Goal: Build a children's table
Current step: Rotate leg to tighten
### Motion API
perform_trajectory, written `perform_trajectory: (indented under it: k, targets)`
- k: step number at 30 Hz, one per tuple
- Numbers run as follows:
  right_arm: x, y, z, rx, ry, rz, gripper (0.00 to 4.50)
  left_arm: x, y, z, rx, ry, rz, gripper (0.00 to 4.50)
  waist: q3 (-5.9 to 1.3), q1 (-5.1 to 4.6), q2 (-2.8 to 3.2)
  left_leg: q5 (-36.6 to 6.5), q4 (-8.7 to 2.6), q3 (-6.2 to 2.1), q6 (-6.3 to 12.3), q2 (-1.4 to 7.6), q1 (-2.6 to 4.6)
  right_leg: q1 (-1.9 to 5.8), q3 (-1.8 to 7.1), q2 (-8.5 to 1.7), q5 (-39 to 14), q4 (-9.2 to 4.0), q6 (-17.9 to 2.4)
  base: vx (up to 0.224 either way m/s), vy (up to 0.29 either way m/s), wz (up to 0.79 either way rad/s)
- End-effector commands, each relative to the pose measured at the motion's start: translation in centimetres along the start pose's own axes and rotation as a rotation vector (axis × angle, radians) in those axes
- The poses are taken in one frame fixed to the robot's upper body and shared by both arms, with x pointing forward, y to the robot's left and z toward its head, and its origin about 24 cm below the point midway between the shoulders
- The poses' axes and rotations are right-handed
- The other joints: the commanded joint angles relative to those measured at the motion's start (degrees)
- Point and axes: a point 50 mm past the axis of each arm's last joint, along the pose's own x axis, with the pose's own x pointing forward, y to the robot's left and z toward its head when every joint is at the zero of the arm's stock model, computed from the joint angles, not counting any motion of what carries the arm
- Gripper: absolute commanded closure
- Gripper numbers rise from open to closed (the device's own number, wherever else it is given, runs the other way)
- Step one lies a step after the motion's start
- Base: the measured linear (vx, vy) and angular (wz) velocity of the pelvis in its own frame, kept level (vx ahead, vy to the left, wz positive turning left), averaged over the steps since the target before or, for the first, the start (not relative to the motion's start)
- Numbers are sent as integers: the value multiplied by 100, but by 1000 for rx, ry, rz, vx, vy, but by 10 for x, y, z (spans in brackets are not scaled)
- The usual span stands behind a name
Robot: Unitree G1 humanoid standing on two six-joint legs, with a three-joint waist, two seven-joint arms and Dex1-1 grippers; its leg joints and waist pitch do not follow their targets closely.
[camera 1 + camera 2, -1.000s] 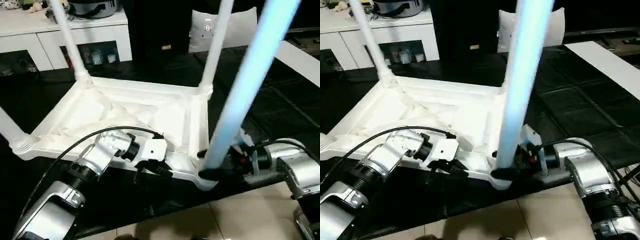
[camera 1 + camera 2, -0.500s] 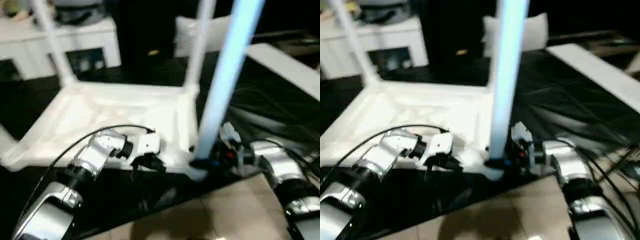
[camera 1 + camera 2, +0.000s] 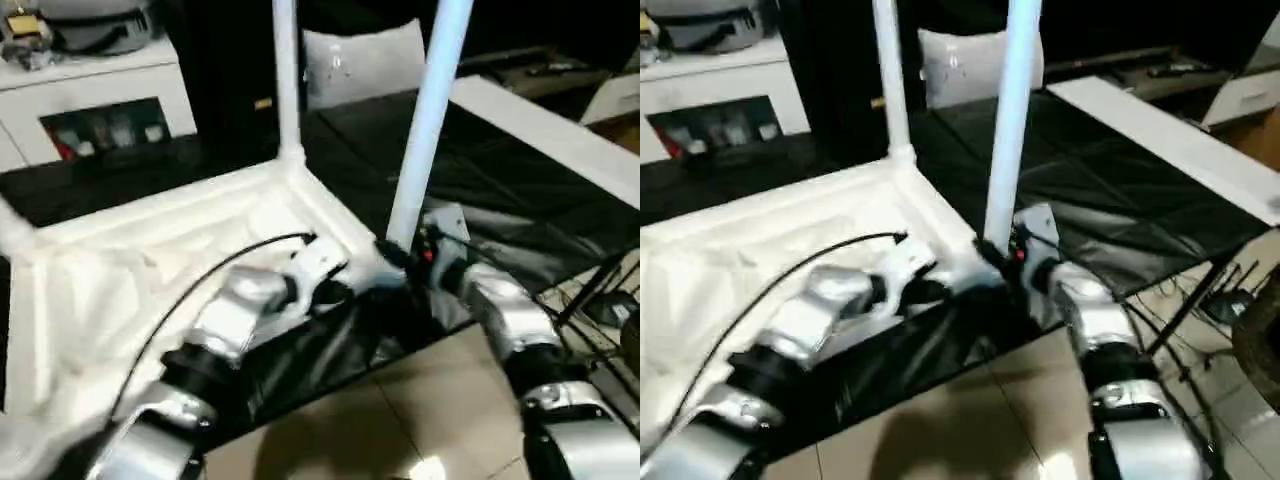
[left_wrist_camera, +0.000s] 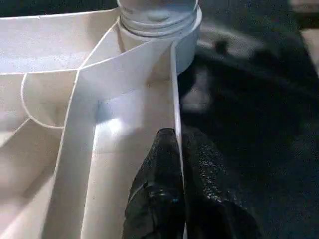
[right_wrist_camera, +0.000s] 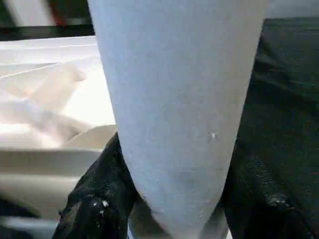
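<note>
Children's table [image 3: 180,240] upturned, no readable markings

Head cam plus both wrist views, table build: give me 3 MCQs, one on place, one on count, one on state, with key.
1. Where does the left gripper grip?
A. the tabletop's rim wall
B. a leg's top end
C. the white cabinet

2. How many legs stand upright in sockets in the left eye view?
A. none
B. two
C. five

3. How does the tabletop lie?
A. top face up
B. on edge
C. ribbed underside up

Key:
1 A: in the left wrist view its fingers pinch the rim wall.
2 B: the near leg and the far leg rise from corners.
3 C: ribs and corner sockets face up; the right gripper grips the near leg's base.
</note>
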Motion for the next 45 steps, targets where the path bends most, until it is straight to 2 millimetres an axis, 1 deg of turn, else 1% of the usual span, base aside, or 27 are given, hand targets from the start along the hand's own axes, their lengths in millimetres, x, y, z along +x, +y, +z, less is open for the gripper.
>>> perform_trajectory:
  k: [1,2,3,5,6,7,8,9,10,12,13,15,16,17,18,20,24,28,31,32,33,35,36,38,41,43,45]
  targets:
    - [9,14,-2,74,3,-12,181,7,-11,26,60,-88,-34,450,-278,51,-55,-952,-432,27,457,136,-84,300,299,-353,-1394,-650,-1123,0,0,0]
    - [9,14,-2,74,3,-12,181,7,-11,26,60,-88,-34,450,-278,52,-58,-939,-449,30,515,160,-76,275,323,-361,-1206,-649,-1149,0,0,0]
    - [9,15,-1,72,-2,-10,175,7,-11,26,63,-86,-33,450,-278,52,-58,-939,-449,30,515,160,-76,275,323,-361,-1206,-649,-1149,0,0,0]
    - [5,24,13,27,-59,46,161,2,-10,21,108,-67,-46,450,-317,112,-53,-563,-433,45,654,194,-48,286,345,-355,-475,-588,-1244,0,0,0]
    - [5,25,14,19,-62,50,138,2,-10,21,111,-66,-47,450,-357,115,-37,-152,-407,37,787,193,-77,312,340,-352,165,-508,-1337,0,0,0]
    - [3,27,16,-3,-70,59,138,0,-9,20,120,-64,-50,450,-376,135,-32,58,-384,37,864,197,-64,307,340,-352,488,-484,-1372,0,0,0]
    - [2,29,18,-21,-74,64,135,-1,-9,19,124,-62,-50,450,-403,144,-41,459,-335,45,1064,184,-74,309,347,-360,1096,-412,-1477,0,0,0]
    - [2,29,18,-24,-75,63,109,-1,-9,19,125,-62,-51,450,-412,165,-39,630,-317,47,1159,178,-70,307,347,-361,1335,-391,-1520,0,0,0]
    - [-10,27,22,-86,-110,84,109,-8,-5,14,154,-55,-77,450,-390,207,-47,726,-310,67,1352,172,-68,289,333,-363,1491,-390,-1562,0,0,0]
    - [-15,25,24,-114,-129,98,91,-12,-3,12,169,-51,-92,450,-371,238,-45,408,-326,94,1359,195,-52,280,344,-391,1170,-426,-1524,0,0,0]
    - [-20,24,22,-110,-93,162,81,-14,-2,9,187,-45,-106,450,-363,241,-40,304,-339,101,1327,199,-50,277,345,-385,1020,-438,-1519,0,0,0]
    - [-25,22,21,-111,-64,199,58,-16,0,7,198,-37,-117,450,-340,275,-33,31,-366,105,1217,212,-28,278,350,-361,637,-475,-1483,0,0,0]
    - [-40,14,19,-136,-6,294,49,-22,2,1,239,-15,-176,450,-330,339,-20,-140,-384,104,1106,215,-11,269,363,-357,399,-496,-1433,0,0,0]
    - [-40,14,19,-136,-6,294,49,-22,2,1,239,-15,-176,450,-324,340,-40,-217,-392,119,1081,228,-4,271,380,-355,349,-508,-1422,0,0,0]
    - [-44,11,19,-151,6,314,36,-24,2,-1,249,-7,-195,450,-319,361,-33,-255,-393,126,1036,236,5,254,392,-365,336,-499,-1427,0,0,0]
    - [-52,7,19,-168,39,366,21,-30,4,-5,302,11,-261,450,-315,377,-42,-314,-414,132,913,231,-9,259,401,-366,314,-494,-1414,0,0,0]
    - [-61,7,19,-203,74,481,21,-39,4,-11,353,34,-381,450,-321,421,-43,-339,-408,147,867,227,0,253,411,-380,275,-494,-1439,0,0,0]
    - [-69,11,17,-213,126,626,21,-46,3,-16,413,86,-483,450,-328,482,-48,-307,-403,159,901,247,12,239,417,-374,378,-467,-1464,0,0,0]
    - [-72,12,16,-214,157,684,55,-48,2,-18,436,104,-525,450,-332,513,-45,-239,-396,161,941,256,15,228,420,-379,476,-448,-1491,0,0,0]
    - [-72,12,16,-213,161,690,58,-48,2,-18,438,106,-530,450,-330,535,-74,-245,-395,169,932,248,15,229,420,-378,412,-451,-1500,0,0,0]
    - [-72,12,16,-213,161,690,58,-48,2,-18,438,106,-530,450,-333,549,-68,-239,-397,171,921,252,18,230,423,-384,387,-450,-1496,0,0,0]
    - [-74,12,14,-200,188,746,87,-48,0,-17,457,116,-573,450,-329,584,-93,-265,-397,184,902,252,19,222,430,-385,298,-456,-1480,0,0,0]
    - [-74,12,13,-193,196,768,96,-48,-1,-17,462,116,-585,450,-334,598,-88,-254,-394,185,895,253,22,225,433,-391,294,-452,-1479,0,0,0]
    - [-75,12,12,-189,202,785,99,-47,-1,-17,463,115,-591,450,-339,612,-89,-203,-388,186,907,254,19,221,433,-387,343,-443,-1484,0,0,0]
    - [-78,12,8,-177,227,829,140,-47,-2,-17,464,109,-604,450,-342,612,-84,-196,-380,183,927,247,9,227,425,-383,380,-443,-1488,0,0,0]
    - [-80,12,7,-166,230,840,143,-46,-2,-16,455,102,-607,450,-345,615,-80,-185,-379,183,925,247,7,229,425,-385,381,-441,-1493,0,0,0]
    - [-81,13,6,-153,233,852,174,-46,-2,-16,450,101,-611,450,-350,618,-85,-125,-373,182,940,246,6,228,424,-380,425,-436,-1491,0,0,0]
